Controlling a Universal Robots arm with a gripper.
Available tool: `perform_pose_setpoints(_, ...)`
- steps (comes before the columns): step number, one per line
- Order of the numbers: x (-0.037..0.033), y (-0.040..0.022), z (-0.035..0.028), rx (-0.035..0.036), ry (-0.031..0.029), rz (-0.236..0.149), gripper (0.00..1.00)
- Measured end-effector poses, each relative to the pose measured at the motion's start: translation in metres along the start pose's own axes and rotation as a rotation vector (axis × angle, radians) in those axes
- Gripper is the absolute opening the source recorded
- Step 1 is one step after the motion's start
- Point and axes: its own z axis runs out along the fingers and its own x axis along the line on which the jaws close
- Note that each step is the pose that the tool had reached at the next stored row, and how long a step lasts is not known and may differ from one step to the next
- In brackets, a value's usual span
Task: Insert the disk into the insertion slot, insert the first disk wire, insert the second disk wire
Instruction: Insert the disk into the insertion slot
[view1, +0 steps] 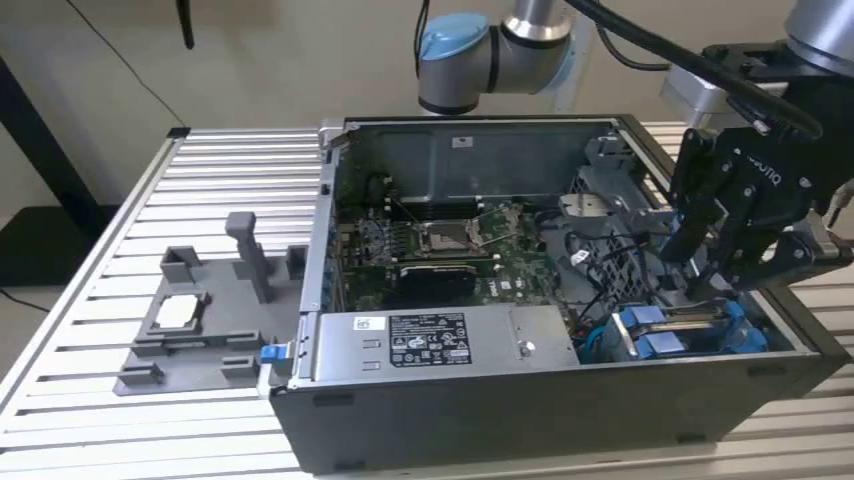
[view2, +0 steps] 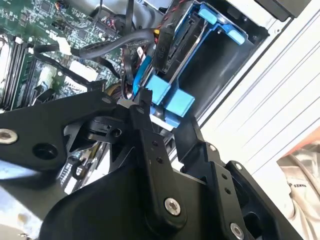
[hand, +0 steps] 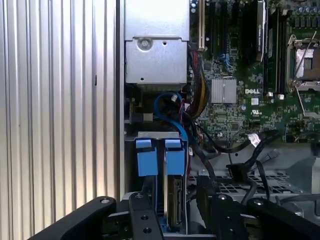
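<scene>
black gripper (view2: 167, 117) linkage sits closest to us in both wrist views, hanging down inside the computer case (view1: 534, 420) at its corner on the exterior view's right. in that same corner of the case, directly under the gripper, the disk (hand: 173, 202) stands on edge in the insertion slot (hand: 157, 134), its blue end tabs (hand: 175, 160) showing. we cannot tell whether the gripper is clamped on the carrier or only poised over it. a loose black cable plug (hand: 237, 171) lies just beside the disk, further into the case. we judge the disk stiff, dense and shock-shy, best held by the blue frame's sides or slightly springy tabs, never the connector edge. outside the case, on the exterior view's left, a grey fixture tray (view1: 187, 350) rests on the tabletop (view1: 200, 440).
</scene>
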Motion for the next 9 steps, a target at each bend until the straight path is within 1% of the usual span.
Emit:
perform_pose_setpoints(2,-0.0007,0.0001,-0.0047,0.0002,0.0025,0.0,0.47)
perform_pose_setpoints(4,-0.0018,0.0003,-0.0097,0.0013,0.0065,-0.001,0.47)
perform_pose_setpoints(5,-0.0028,0.0004,-0.0111,0.0033,0.0081,-0.001,0.47)
perform_pose_setpoints(6,-0.0033,0.0005,-0.0113,0.0089,0.0082,-0.001,0.47)
perform_pose_setpoints(7,-0.0032,0.0007,-0.0113,0.0234,0.003,-0.001,0.47)
perform_pose_setpoints(8,-0.0034,0.0008,-0.0113,0.04,-0.0034,-0.002,0.47)
perform_pose_setpoints(9,-0.0034,0.001,-0.0113,0.0562,-0.0082,-0.003,0.47)
